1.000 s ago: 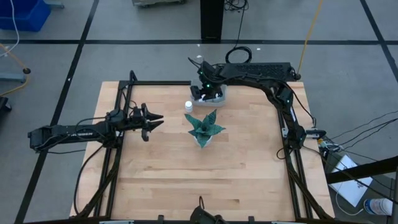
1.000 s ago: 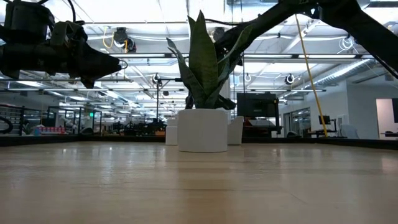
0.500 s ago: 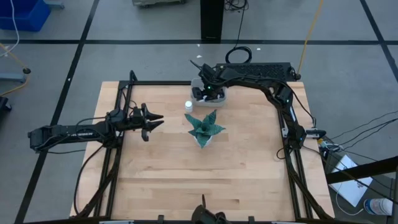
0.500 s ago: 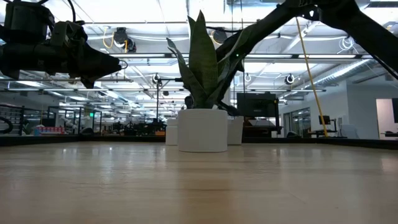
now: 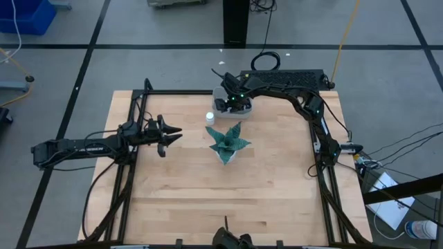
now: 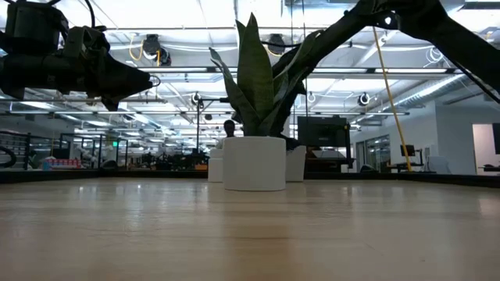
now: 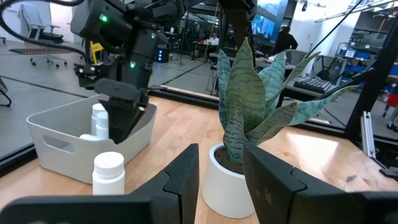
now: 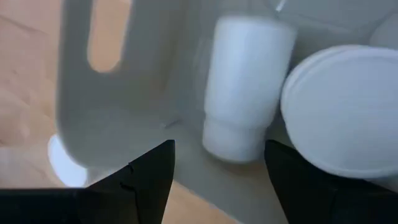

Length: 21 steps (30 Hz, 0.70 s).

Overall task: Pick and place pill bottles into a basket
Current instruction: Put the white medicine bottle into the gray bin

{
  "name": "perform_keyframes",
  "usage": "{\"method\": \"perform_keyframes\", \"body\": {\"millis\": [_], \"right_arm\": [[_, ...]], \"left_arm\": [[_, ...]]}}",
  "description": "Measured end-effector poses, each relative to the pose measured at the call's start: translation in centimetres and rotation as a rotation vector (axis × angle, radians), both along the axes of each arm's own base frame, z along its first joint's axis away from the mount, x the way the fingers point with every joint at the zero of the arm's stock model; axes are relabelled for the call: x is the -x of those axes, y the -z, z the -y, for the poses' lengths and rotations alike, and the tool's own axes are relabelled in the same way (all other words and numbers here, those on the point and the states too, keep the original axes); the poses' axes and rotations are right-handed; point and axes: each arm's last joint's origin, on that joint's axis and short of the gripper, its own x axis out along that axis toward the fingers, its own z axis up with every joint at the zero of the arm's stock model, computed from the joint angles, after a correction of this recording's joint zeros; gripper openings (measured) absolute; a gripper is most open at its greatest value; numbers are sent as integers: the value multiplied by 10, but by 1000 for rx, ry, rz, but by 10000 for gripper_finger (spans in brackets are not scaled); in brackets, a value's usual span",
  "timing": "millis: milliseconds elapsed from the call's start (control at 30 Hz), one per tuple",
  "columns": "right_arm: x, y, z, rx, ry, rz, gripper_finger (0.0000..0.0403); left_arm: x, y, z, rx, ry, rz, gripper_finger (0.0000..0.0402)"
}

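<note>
The right claw (image 5: 223, 104) has shifted slightly over the basket (image 5: 243, 110).

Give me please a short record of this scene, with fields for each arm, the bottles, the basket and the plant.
right gripper: open, empty, lowered inside the pale grey-blue rectangular basket at the table's far edge
left gripper: open, empty, waiting above the table's left side
bottles in basket: at least two small white capped pill bottles show inside
bottle outside: one white bottle stands upright on the wooden table, beside the basket, apart from it
plant: green spiky plant in a white pot, near the table's middle
</note>
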Motion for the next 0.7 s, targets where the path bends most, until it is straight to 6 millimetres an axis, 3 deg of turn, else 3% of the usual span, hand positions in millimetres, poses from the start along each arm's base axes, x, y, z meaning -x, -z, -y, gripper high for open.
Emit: {"method": "perform_keyframes", "body": {"millis": [700], "right_arm": [[-2,3,2,102,20,-38,242]], "left_arm": [[0,-1,0,17,1,9,127]]}}
